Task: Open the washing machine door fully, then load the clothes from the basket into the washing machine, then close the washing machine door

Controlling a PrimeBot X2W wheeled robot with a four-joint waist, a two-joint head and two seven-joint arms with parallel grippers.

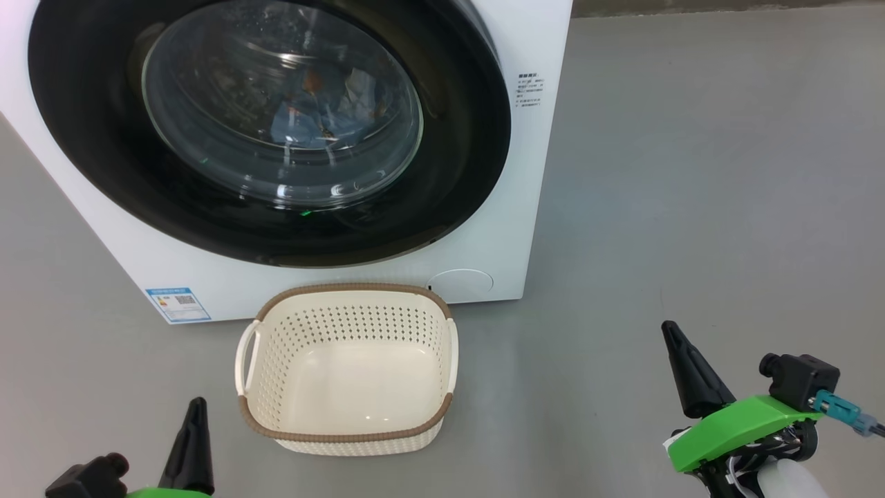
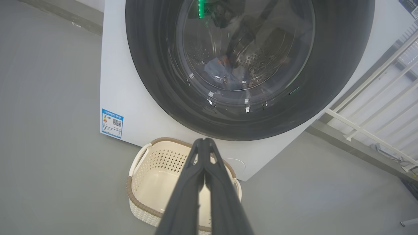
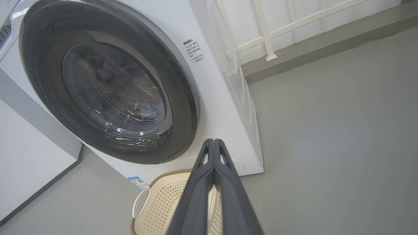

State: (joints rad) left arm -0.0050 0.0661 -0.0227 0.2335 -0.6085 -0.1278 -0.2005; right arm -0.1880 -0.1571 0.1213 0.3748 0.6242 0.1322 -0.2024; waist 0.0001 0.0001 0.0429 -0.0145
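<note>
Where wrists look, railing (image 2: pixel 359 130) (white) flanks washing machine (image 2: pixel 130 98).

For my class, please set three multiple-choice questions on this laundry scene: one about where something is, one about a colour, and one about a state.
1. Where does the basket stand in relation to the washing machine?
A. On top of it
B. On the floor in front of it
C. Behind it

2. What colour is the band round the basket's rim?
A. Brown
B. Green
C. Blue

3. In what state is the door?
A. Wide open
B. Taken off
C. Shut

Answers:
1. B: the basket sits on the grey floor, just below the door.
2. A: a brown band runs round the cream basket's top edge.
3. C: the door lies against the machine's front, with blue clothes showing behind its glass.
</note>
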